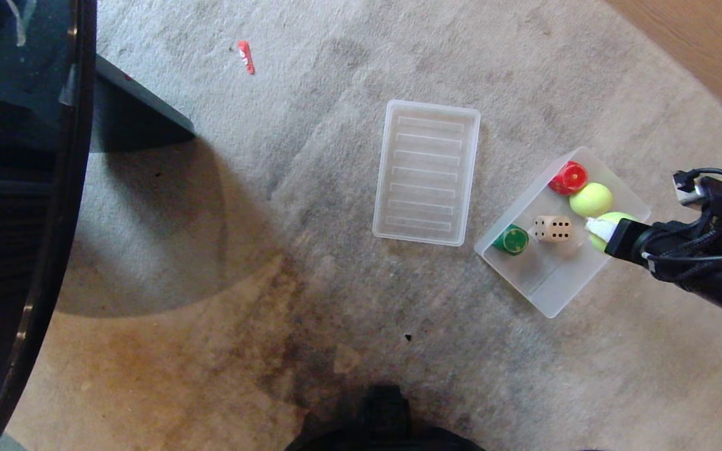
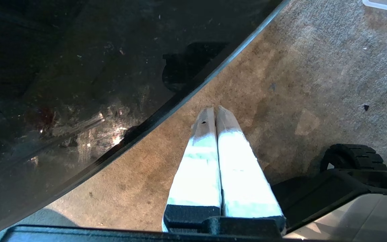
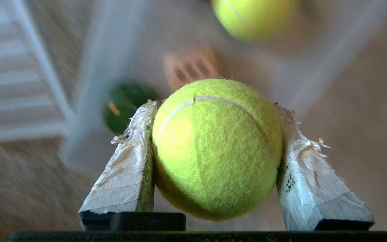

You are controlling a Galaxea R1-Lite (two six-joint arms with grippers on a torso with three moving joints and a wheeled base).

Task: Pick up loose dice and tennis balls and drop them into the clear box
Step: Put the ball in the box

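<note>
Colours on the carpet: grey-beige, stained brown and dark.
Clear box was translucent whitish; ribbed lid the same. Inside: red die, green die with yellow face, beige die with dark pips, yellow-green tennis ball. Held tennis ball was yellow-green with a pale seam; right gripper fingers white-wrapped. Red scrap lay apart.

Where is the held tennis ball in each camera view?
Head view: the held ball sits at the right edge, over the clear box, in the right gripper.
Left wrist view: not in it; only the shut left gripper over carpet.
Right wrist view: centre, ball clamped between the taped fingers.
Shared landmark: the beige die, also behind the ball in the right wrist view.
</note>
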